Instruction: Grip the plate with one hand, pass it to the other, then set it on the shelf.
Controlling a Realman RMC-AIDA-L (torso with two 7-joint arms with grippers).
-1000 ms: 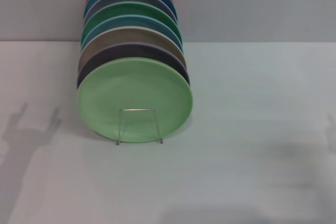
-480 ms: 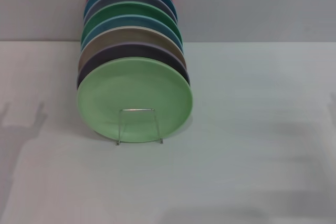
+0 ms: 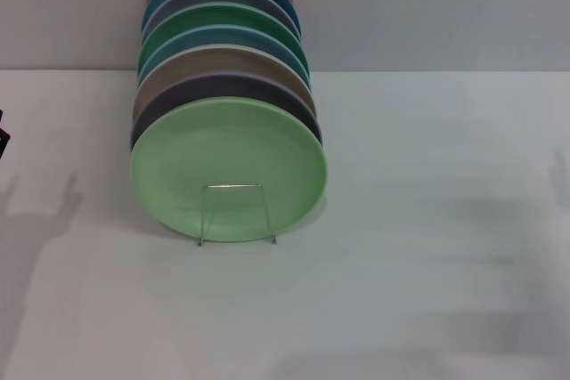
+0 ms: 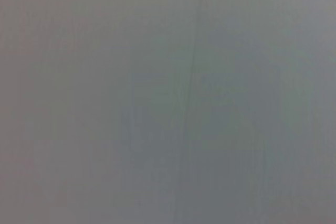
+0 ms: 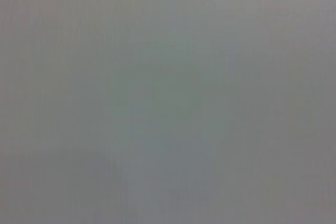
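At the far left edge of the head view a dark sliver of the left gripper [image 3: 2, 131] shows, well apart from the plates; whether it is apart or together cannot be told. Right of it, the plate [image 3: 229, 168] stands upright at the front of a row of coloured plates [image 3: 223, 51], leaning behind the wire loop of the shelf [image 3: 236, 214], which props it on edge on the white table [image 3: 427, 264]. The placing looks finished. The right gripper is out of sight.

A white table [image 3: 427, 220] meets a plain grey wall [image 3: 427, 6] behind.
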